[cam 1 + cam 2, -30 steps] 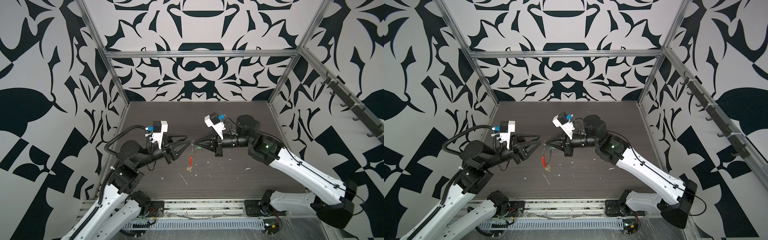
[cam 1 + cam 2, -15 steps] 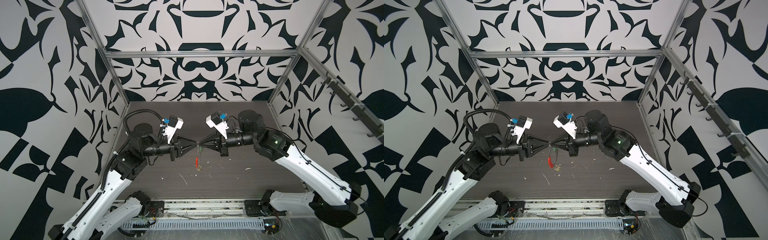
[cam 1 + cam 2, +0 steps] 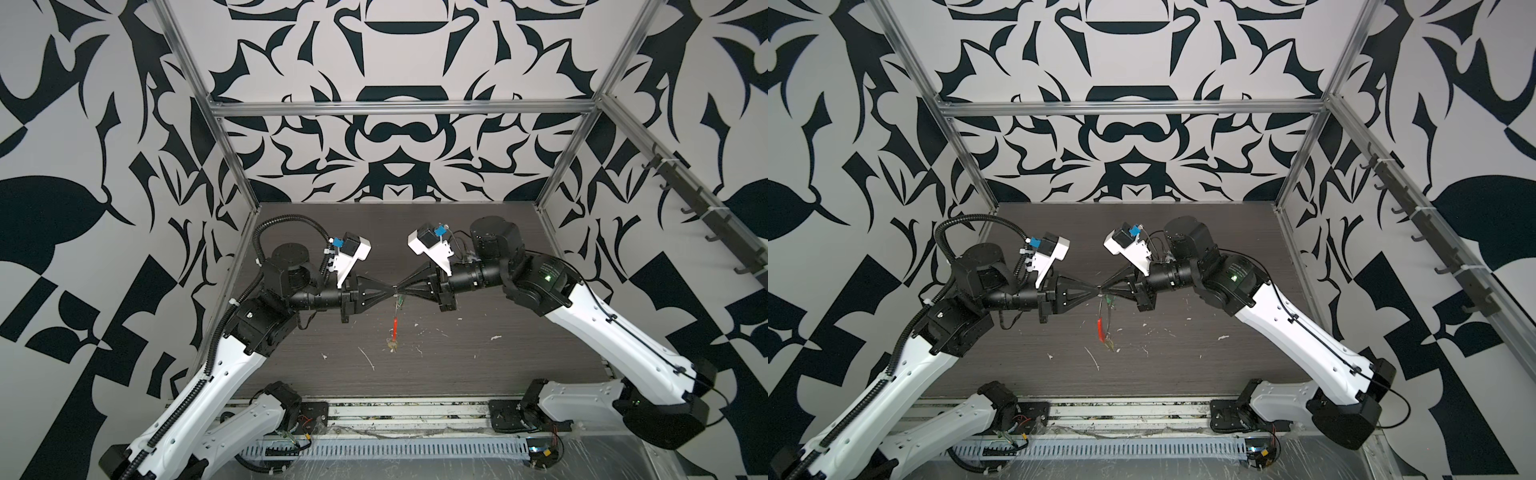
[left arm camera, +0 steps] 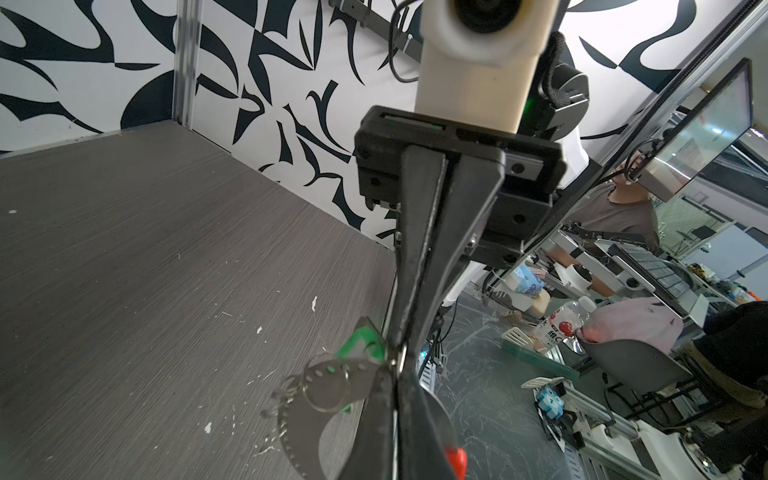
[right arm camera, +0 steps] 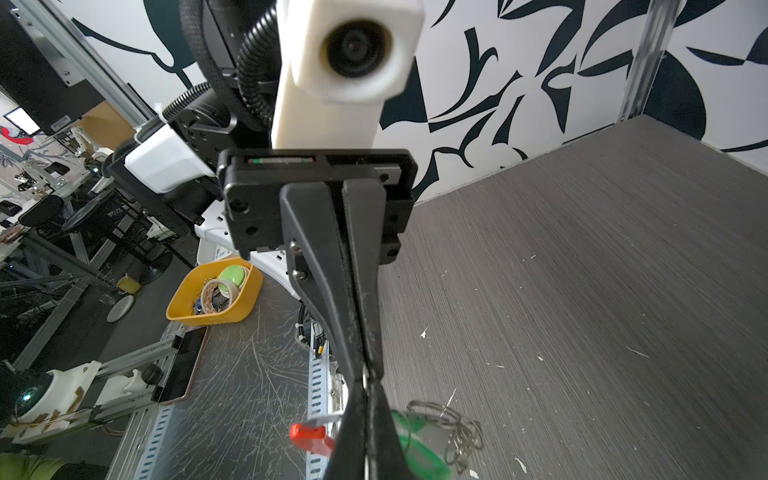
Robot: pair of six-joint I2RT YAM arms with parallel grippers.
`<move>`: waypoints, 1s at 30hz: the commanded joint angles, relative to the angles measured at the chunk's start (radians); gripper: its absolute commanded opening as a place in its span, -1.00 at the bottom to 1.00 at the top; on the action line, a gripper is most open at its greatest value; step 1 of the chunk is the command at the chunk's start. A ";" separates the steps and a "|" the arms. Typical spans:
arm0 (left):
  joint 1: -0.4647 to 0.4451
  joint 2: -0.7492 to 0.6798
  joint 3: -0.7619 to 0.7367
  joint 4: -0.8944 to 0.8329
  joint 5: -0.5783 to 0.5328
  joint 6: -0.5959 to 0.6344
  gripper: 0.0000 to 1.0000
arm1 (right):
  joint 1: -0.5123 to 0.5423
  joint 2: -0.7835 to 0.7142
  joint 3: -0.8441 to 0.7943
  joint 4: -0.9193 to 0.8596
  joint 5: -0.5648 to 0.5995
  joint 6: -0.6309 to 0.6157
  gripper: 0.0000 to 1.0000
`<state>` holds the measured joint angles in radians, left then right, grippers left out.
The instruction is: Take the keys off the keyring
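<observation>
Both grippers meet tip to tip above the middle of the dark table [image 3: 519,365]. My left gripper [image 3: 390,290] [image 4: 397,368] and right gripper [image 3: 401,289] [image 5: 368,384] are each shut on the top of the keyring [image 3: 395,316], at the same spot on its thin wire. The loop hangs straight down from them, its red sleeve [image 3: 395,328] [image 3: 1100,328] low on it. The green key [image 3: 1111,300] [image 4: 359,338] [image 5: 419,449] hangs just under the tips. At the loop's bottom dangles the yellow key [image 3: 391,344] [image 3: 1109,344]. Small silver rings [image 5: 457,428] cluster beside the green one.
White scraps [image 3: 368,359] litter the table under and around the hanging loop. Aluminium cage posts [image 3: 232,153] stand at the back corners. A slotted rail [image 3: 386,451] runs along the front edge. A yellow bin [image 5: 216,295] sits outside the cage.
My left arm swung in from the left and its jaws closed at the right gripper's tips. The right gripper shifted slightly right, still holding the hanging keyring.
</observation>
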<state>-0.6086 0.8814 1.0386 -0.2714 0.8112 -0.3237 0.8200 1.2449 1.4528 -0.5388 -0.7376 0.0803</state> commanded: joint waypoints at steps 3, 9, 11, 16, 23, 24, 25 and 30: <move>-0.003 -0.013 -0.005 0.074 0.012 -0.009 -1.00 | 0.005 0.010 0.034 0.083 0.001 0.030 -1.00; -0.003 -0.073 -0.083 0.200 -0.081 -0.033 -1.00 | 0.007 -0.043 -0.014 0.166 0.104 0.045 -0.35; -0.003 -0.100 -0.115 0.254 -0.113 -0.044 -1.00 | 0.010 -0.077 -0.062 0.212 0.160 0.051 -0.22; -0.003 -0.171 -0.196 0.415 -0.176 -0.084 -1.00 | 0.013 -0.147 -0.210 0.384 0.221 0.100 -0.11; -0.003 -0.167 -0.207 0.480 -0.138 -0.110 -1.00 | 0.016 -0.180 -0.332 0.538 0.149 0.138 0.04; -0.003 -0.163 -0.204 0.479 -0.123 -0.113 -1.00 | 0.018 -0.180 -0.336 0.543 0.143 0.141 0.05; -0.003 -0.159 -0.201 0.480 -0.109 -0.115 -1.00 | 0.017 -0.176 -0.335 0.542 0.138 0.141 0.06; -0.003 -0.143 -0.192 0.479 -0.075 -0.129 -1.00 | 0.019 -0.157 -0.324 0.553 0.113 0.147 0.07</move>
<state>-0.6090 0.7387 0.8310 0.1608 0.6994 -0.4339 0.8330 1.0924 1.1095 -0.0704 -0.5858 0.2108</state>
